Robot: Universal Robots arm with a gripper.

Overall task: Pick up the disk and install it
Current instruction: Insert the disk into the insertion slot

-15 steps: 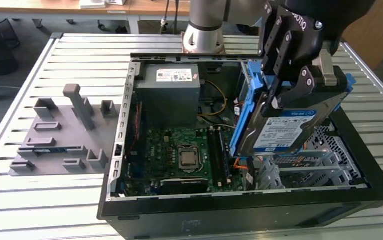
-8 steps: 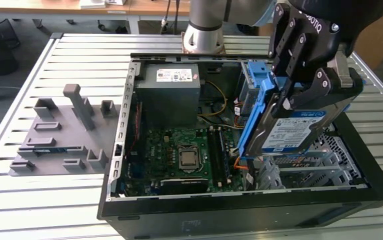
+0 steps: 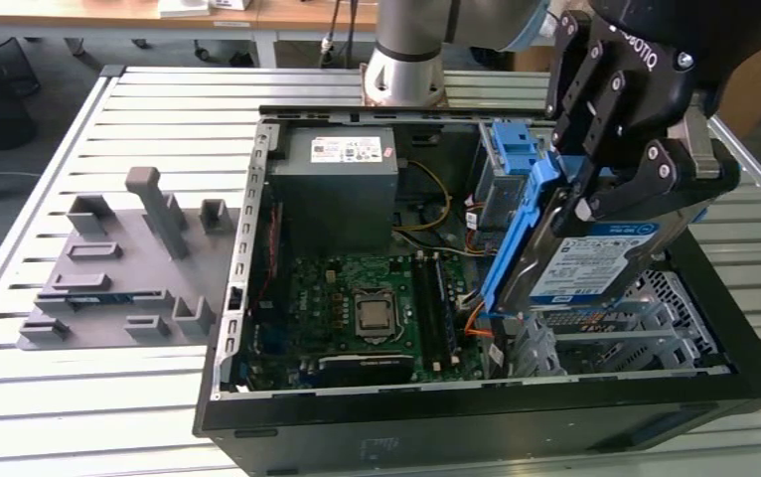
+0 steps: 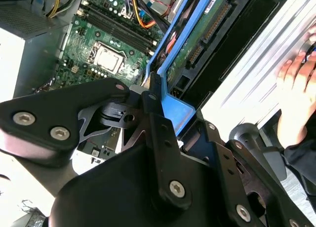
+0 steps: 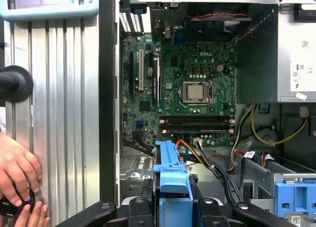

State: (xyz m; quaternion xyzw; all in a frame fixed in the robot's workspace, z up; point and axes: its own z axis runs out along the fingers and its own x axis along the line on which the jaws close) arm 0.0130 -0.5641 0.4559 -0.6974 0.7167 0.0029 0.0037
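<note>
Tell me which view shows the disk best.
The exterior view: the disk, shut in the gripper, hangs tilted above the open computer case, its label and blue frame both plain. The second wrist view shows its circuit-board side and frame from close up; the first wrist view shows the frame's blue end.

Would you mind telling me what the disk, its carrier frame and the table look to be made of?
The disk: probably metal, a grey-silver casing around a glossy printed label. Its carrier frame: likely moulded plastic, uniform bright blue, slightly shiny. The table: apparently aluminium, ribbed pale slats with a dull sheen.
</note>
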